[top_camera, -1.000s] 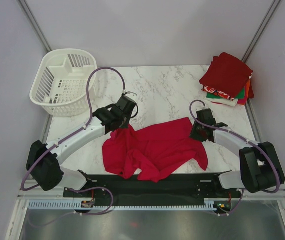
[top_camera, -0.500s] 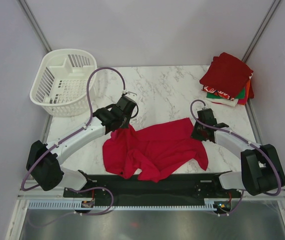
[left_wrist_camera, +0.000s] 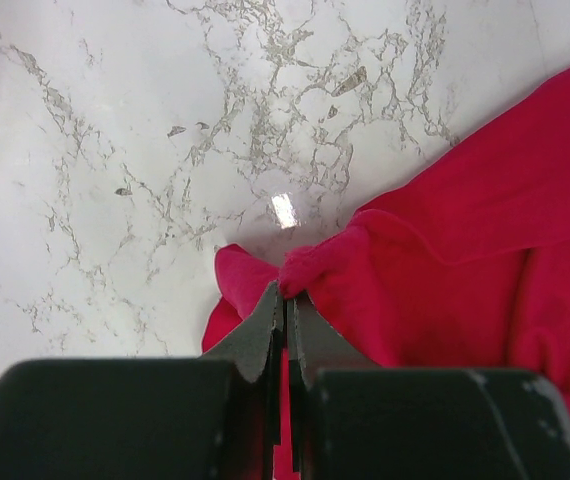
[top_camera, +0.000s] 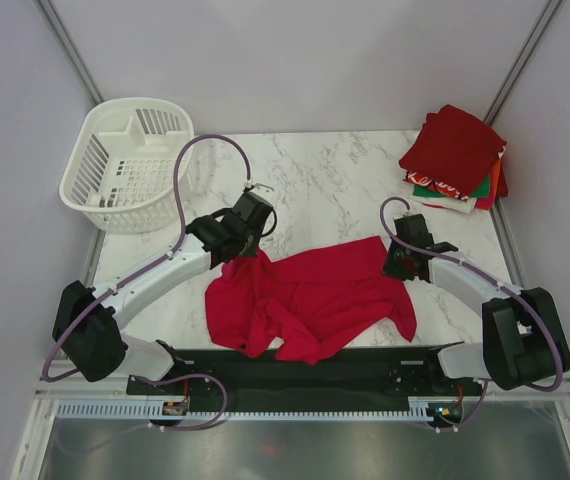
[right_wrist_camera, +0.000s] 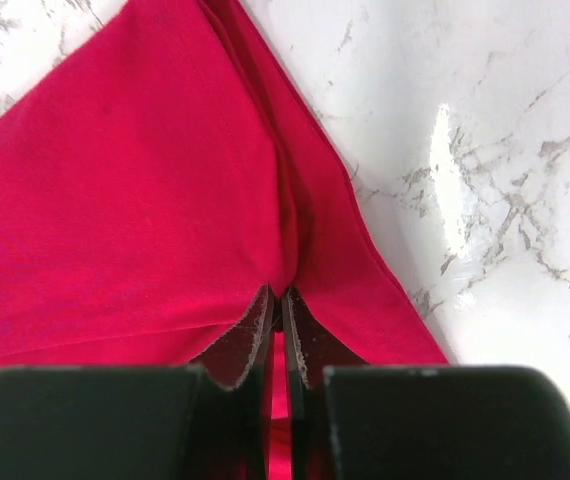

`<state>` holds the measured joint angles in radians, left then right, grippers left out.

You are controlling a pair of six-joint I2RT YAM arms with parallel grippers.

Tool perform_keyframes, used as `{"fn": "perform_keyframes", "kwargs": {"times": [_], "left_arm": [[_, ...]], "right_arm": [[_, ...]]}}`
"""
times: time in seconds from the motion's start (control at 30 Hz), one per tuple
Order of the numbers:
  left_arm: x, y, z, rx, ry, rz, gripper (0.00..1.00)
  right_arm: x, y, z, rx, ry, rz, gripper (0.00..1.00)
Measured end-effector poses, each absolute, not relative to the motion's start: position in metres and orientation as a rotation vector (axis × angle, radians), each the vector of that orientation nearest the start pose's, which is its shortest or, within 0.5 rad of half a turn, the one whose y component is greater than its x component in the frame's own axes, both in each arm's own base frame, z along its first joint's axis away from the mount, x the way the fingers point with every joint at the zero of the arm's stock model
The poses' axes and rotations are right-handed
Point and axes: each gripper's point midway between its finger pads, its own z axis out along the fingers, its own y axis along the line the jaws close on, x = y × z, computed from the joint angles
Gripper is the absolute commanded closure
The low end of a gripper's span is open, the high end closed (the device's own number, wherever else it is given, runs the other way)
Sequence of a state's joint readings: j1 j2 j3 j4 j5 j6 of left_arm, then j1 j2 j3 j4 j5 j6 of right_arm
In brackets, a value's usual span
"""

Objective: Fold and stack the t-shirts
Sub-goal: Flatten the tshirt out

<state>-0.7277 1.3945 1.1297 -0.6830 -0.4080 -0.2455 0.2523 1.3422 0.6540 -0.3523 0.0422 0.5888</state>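
Note:
A bright red t-shirt (top_camera: 310, 300) lies crumpled on the marble table near the front edge. My left gripper (top_camera: 248, 250) is shut on a bunched fold at the shirt's upper left corner, the cloth (left_wrist_camera: 310, 265) pinched at the fingertips in the left wrist view. At the shirt's right edge my right gripper (top_camera: 397, 268) is shut on a raised ridge of red cloth (right_wrist_camera: 290, 215), its jaws nearly together. A stack of folded t-shirts (top_camera: 455, 155), dark red on top with green, white and orange edges below, sits at the back right corner.
A white slatted plastic basket (top_camera: 125, 165) stands at the back left, overhanging the table's edge. Bare marble (top_camera: 315, 185) lies between the basket and the stack. Grey walls enclose the table on three sides.
The right gripper's jaws have closed onto the shirt's right edge. The left arm and the shirt have barely moved.

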Motion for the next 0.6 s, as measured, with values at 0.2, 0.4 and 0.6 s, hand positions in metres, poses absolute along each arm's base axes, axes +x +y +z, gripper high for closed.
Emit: {"fn": "perform_keyframes", "kwargs": {"times": [0.2,0.4,0.6], "left_arm": [[0.2883,-0.1759,0.1489,0.42,2.378,0.079,0.98],[0.2879,-0.1755,0.1481,0.421,2.38,0.081,0.98],[0.2878,-0.1755,0.1479,0.421,2.38,0.081,0.98]], "right_arm": [[0.2745,0.0865,0.0333,0.442,2.586,0.24,0.84],[0.2738,0.0861,0.0345,0.436,2.592,0.235,0.8],[0.2756,0.086,0.0362,0.431,2.588,0.233,0.91]]}}
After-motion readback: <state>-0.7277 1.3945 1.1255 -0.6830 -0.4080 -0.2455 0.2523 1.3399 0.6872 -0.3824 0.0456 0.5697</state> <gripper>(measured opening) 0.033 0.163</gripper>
